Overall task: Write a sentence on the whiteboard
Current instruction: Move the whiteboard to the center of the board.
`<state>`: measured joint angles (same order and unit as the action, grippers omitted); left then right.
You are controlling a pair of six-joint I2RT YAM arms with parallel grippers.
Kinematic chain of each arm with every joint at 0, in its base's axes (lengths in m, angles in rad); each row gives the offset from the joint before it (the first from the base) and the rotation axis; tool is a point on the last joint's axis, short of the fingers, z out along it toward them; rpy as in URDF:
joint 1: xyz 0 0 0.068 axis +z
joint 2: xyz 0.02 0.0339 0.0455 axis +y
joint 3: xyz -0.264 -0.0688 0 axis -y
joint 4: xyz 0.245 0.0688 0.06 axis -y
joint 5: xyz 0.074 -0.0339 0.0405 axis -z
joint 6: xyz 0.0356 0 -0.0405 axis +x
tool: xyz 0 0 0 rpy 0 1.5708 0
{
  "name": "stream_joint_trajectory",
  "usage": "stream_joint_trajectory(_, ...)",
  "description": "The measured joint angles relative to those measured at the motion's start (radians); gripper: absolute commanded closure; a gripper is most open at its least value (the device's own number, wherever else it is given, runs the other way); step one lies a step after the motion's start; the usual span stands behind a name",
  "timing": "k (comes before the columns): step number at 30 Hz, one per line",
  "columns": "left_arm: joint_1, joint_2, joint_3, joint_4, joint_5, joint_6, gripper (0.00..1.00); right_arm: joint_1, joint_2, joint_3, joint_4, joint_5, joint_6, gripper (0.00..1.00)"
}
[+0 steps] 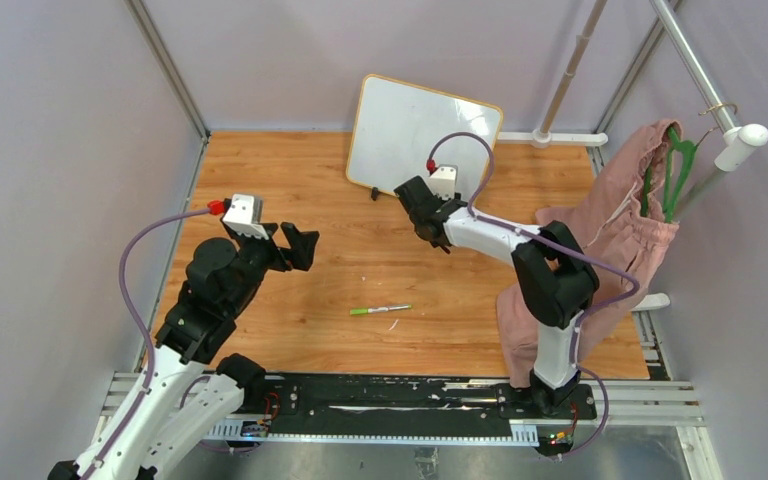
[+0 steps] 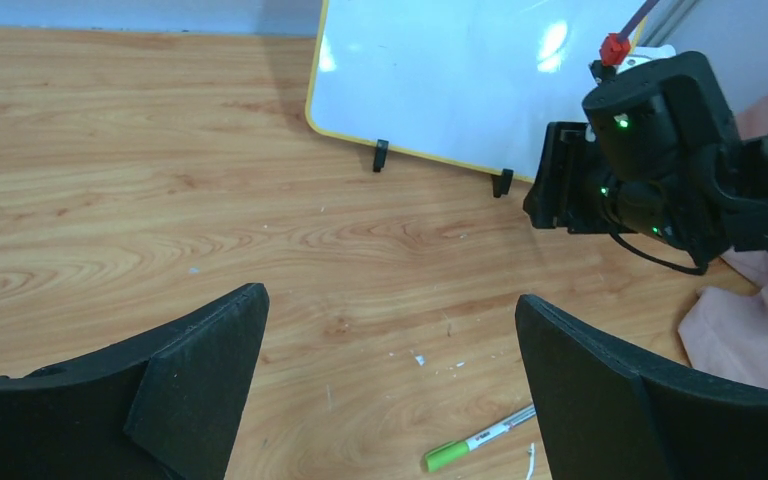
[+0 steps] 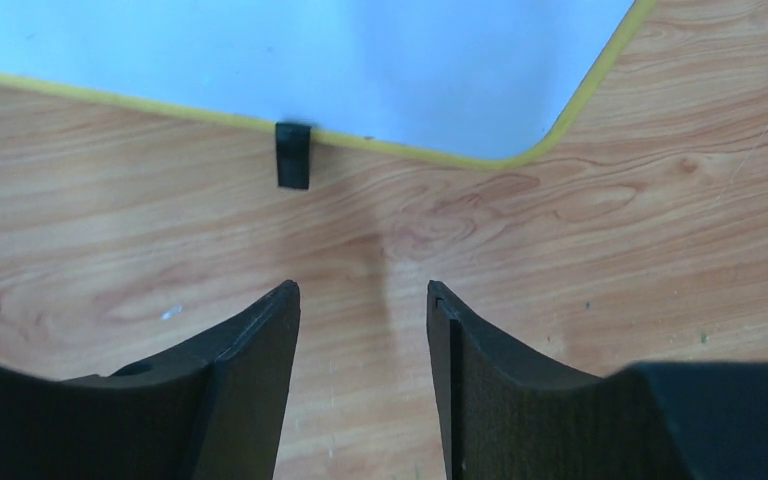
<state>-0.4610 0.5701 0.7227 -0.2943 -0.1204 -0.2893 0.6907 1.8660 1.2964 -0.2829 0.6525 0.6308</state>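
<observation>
My left fingers [image 2: 210, 350], matte black wedges, gape fully and hold nothing. A slim green-capped marker [image 1: 380, 310] lies mid-counter [image 1: 290, 190] on the wood grain. At 12 o'clock stands the glossy, round-cornered whiteboard [image 1: 410, 120]. My right fingers [image 3: 250, 380], half-spread and empty, hover near its yellow lower rim.

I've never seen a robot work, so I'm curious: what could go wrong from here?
1. The right pincer hovers close to the lower edge of the whiteboard, which stands on small black feet; a nudge might tip or slide it.
2. The green-capped marker lies flat on the table, held by neither pincer; being thin, it may roll away when grasped.
3. The pink cloth hanging beside the right arm could snag it.
</observation>
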Motion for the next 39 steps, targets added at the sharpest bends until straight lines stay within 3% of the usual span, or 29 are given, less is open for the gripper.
stream_joint_trajectory(6, -0.002, -0.011, 0.000, 0.000, -0.004, -0.002, 0.00, -0.033, 0.094, 0.097, -0.032, 0.001, 0.016, 0.50)
stream_joint_trajectory(12, -0.010, -0.015, 0.000, 0.000, -0.004, -0.003, 0.00, -0.033, 0.144, 0.159, -0.033, -0.011, 0.024, 0.45)
stream_joint_trajectory(26, -0.014, -0.015, 0.000, 0.000, -0.007, -0.002, 0.00, -0.074, 0.232, 0.196, -0.051, -0.043, 0.067, 0.54)
stream_joint_trajectory(39, -0.014, -0.009, 0.000, 0.000, -0.013, -0.002, 0.00, -0.085, 0.277, 0.245, -0.024, -0.050, 0.062, 0.53)
